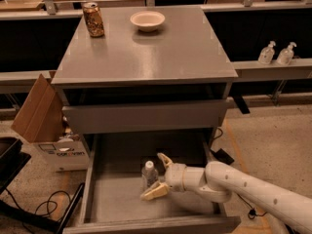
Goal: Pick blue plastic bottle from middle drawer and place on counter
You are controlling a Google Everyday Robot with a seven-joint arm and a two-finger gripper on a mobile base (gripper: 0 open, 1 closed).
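Gripper (pixel 152 176) sat low in the open middle drawer (pixel 87 189), fingers spread apart, the upright bottle (pixel 149 172) standing between their tips, not clamped. From left: a cardboard box (pixel 36 113) beside the cabinet, a can (pixel 93 19) and bowl (pixel 147 20) on the counter (pixel 161 57), two dispensers (pixel 267 52) far right.

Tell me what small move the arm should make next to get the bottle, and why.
Probably close the end effector on the bottle. It is down in the open drawer, with its fingers spread to either side of the upright bottle, so the bottle seems to sit between them. Nothing grips it yet, so lifting now would likely leave it behind.
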